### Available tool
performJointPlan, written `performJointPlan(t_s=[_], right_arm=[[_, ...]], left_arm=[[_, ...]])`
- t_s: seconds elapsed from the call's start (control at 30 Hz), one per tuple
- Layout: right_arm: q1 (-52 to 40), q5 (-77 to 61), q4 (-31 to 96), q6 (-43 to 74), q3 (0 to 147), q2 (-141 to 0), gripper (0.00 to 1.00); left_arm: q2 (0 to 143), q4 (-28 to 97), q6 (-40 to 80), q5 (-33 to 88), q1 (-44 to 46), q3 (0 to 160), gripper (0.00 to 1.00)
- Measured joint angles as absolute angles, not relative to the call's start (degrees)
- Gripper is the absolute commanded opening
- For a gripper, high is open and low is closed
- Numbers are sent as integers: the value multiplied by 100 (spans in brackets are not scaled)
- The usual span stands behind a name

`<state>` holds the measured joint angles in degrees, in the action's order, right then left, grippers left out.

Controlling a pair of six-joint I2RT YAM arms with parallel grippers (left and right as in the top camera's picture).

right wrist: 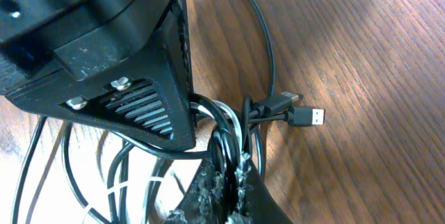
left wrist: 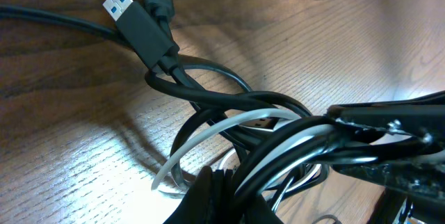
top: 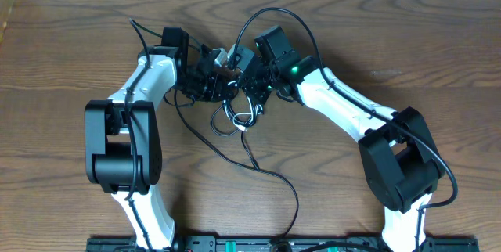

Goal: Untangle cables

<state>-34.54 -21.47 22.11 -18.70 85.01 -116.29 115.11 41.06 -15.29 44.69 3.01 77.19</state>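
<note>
Cables (top: 235,115) sit in a tangled bundle on the table (top: 391,33), between the two arms. Closed tight, the left fingers (left wrist: 212,196) pinch the black and white loops, and the right fingers (right wrist: 201,200) are shut and empty just beside them. Two USB plugs (right wrist: 306,113) rest on the wood
</note>
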Motion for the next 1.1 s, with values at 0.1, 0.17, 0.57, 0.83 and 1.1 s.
performJointPlan(t_s=[0.1,0.17,0.57,0.83,1.1], right_arm=[[-3450,-2246,2211,-1870,8501,-11629,1],[-3415,-2394,2213,-1870,8501,-11627,1],[-2904,-4123,2228,-1868,8501,-11616,1],[-2418,-5988,2185,-1868,8499,-11465,1],[-1966,-6733,2193,-1817,8497,-11456,1]], left_arm=[[11511,4104,-1527,4466,301,7719,8],[11511,4104,-1527,4458,301,7719,8],[11511,4047,-1343,4386,362,7719,8],[11511,4021,-1260,4250,320,7719,7],[11511,4005,-1223,4322,322,7719,7]])
